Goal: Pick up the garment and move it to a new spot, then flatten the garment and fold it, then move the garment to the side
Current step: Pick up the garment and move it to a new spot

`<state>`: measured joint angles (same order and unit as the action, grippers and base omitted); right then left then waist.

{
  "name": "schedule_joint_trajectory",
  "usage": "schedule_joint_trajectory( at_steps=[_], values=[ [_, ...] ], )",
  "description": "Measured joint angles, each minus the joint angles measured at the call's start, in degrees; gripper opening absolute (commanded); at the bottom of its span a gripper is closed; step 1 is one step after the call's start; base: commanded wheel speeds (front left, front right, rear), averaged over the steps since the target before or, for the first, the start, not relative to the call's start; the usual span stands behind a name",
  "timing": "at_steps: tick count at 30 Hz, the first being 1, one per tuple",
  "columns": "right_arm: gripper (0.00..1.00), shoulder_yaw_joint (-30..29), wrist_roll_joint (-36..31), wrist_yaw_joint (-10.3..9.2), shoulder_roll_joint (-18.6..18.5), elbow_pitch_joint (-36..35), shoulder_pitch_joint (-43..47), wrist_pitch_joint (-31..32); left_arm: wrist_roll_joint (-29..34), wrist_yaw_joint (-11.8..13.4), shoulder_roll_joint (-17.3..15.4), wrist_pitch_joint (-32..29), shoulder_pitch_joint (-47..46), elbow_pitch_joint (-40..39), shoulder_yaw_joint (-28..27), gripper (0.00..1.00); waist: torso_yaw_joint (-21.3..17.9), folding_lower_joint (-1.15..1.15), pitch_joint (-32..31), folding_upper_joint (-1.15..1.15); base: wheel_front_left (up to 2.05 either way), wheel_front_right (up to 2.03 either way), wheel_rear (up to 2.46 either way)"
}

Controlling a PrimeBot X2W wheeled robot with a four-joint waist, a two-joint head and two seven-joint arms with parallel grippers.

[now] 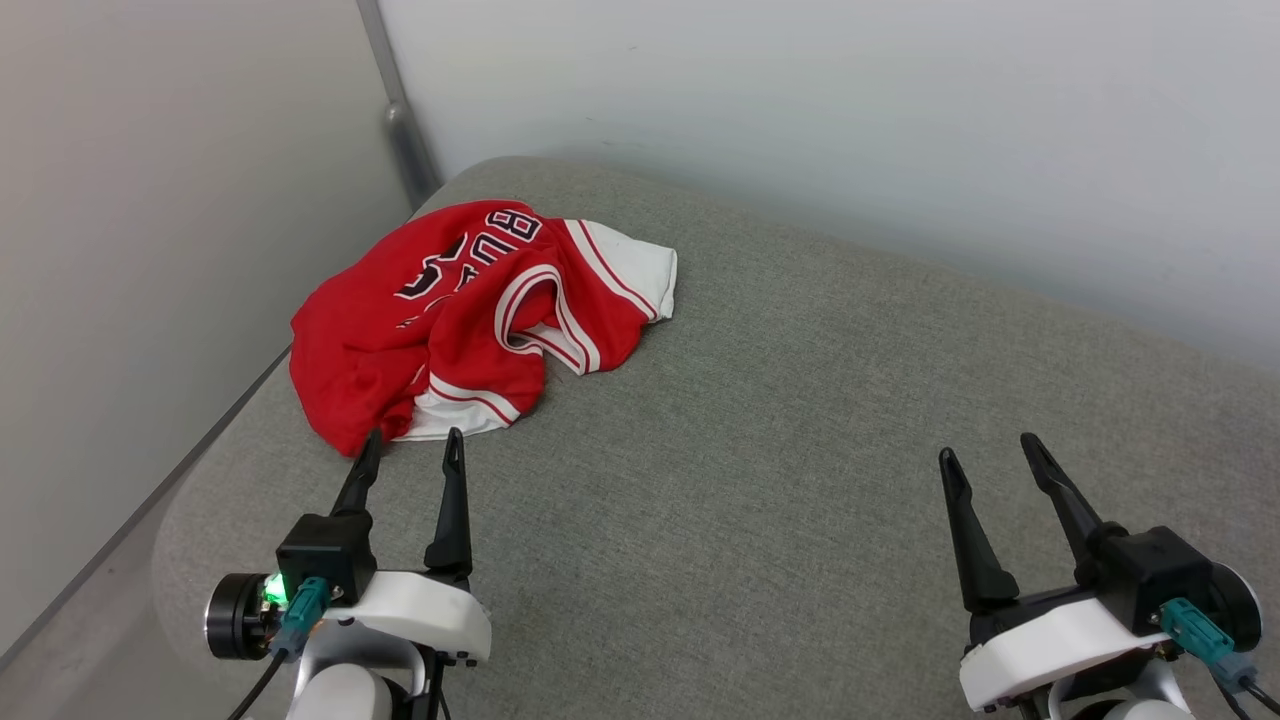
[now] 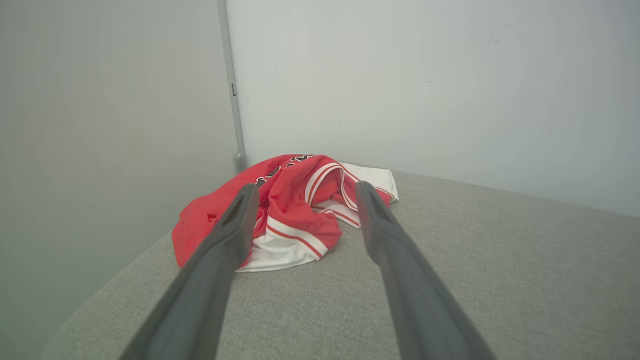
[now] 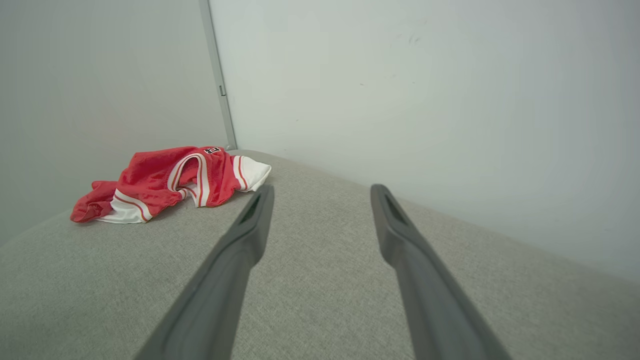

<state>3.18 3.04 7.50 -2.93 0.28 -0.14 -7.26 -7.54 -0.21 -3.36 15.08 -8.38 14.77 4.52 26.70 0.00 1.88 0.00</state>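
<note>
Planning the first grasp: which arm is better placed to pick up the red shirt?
Left. The left gripper, open, has its tips by the near edge of the garment; the right gripper, open, stands far off.

Bright, even, soft light; faint shadows; wrist views blur nearby.

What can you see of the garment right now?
The garment is a red shirt of thin fabric, with white sleeves, red-and-white striped trim and black white-outlined lettering. It lies crumpled in a heap on the grey upholstered surface near its far left corner. The open left gripper points at its near edge.
</note>
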Motion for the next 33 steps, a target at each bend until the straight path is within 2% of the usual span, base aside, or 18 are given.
schedule_joint_trajectory(
  at_steps=[6,12,18,23,28,33],
  values=[
    [1.00,0.42,-0.08,0.00,0.00,-0.24,-0.28,0.33,0.30,0.31,0.03,0.00,-0.99,0.65,-0.56,1.00,-0.30,0.00,0.32,0.00,0.00,0.00,0.00],
    [1.00,1.37,-1.19,0.00,0.01,-1.38,-2.55,1.68,-1.04,0.70,-0.88,-0.67,-9.72,2.88,-2.35,1.00,-2.27,0.00,2.40,0.00,0.00,0.00,0.00],
    [1.00,2.21,-2.66,0.00,0.02,-2.55,-4.93,2.61,-3.92,0.68,-5.55,-3.91,-23.53,5.79,-6.93,1.00,-5.93,0.00,6.29,0.00,0.00,0.00,0.00],
    [1.00,2.41,-3.12,0.00,0.02,-3.21,-7.27,2.79,-6.54,-1.32,-10.70,-9.13,-33.40,9.33,-9.45,1.00,-9.67,0.01,10.47,0.00,0.00,0.00,0.00],
    [1.00,2.98,-3.12,0.00,0.02,-3.59,-9.76,2.12,-9.15,-4.03,-17.16,-18.29,-40.31,15.24,-10.91,1.00,-13.52,0.01,15.09,0.00,0.00,0.00,0.00],
    [1.00,3.53,-2.97,0.00,0.01,-2.45,-12.12,0.96,-11.84,-5.92,-22.56,-30.18,-42.89,22.69,-11.26,1.00,-17.13,0.01,19.33,0.00,0.00,0.00,0.00]
  ],
)
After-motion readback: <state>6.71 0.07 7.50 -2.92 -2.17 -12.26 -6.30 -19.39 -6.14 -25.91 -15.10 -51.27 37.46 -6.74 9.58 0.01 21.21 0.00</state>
